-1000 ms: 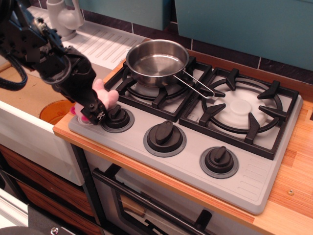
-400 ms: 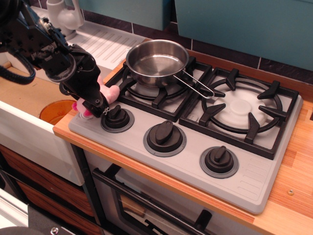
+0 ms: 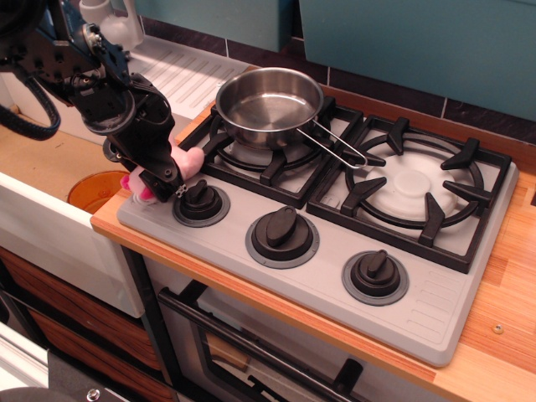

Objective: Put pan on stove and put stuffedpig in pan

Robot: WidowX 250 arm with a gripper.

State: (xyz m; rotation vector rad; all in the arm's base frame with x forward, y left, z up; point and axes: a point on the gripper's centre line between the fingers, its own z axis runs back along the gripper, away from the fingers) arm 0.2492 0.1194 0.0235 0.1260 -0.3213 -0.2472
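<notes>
The shiny steel pan [image 3: 270, 105] sits on the left burner of the grey stove [image 3: 435, 306]. Its wire handle [image 3: 339, 142] points right, toward the right burner [image 3: 412, 186]. The pan holds nothing. My black gripper [image 3: 164, 177] is at the stove's front left corner, beside the left knob [image 3: 201, 201]. Its fingers are closed around the pink stuffedpig [image 3: 188, 159], which shows on both sides of them. The pig is low over the stove's corner, left of and below the pan, and mostly hidden by the gripper.
Three black knobs line the stove's front. A white sink drainboard [image 3: 180, 75] with a faucet [image 3: 113, 25] lies behind the arm. An orange dish [image 3: 92, 191] sits low at the left. A wooden counter [image 3: 502, 335] borders the stove.
The arm has shifted a little up and back, with its wrist turning. The pig stays in the fingers, and it still shows on the right side. The pan has not moved.
</notes>
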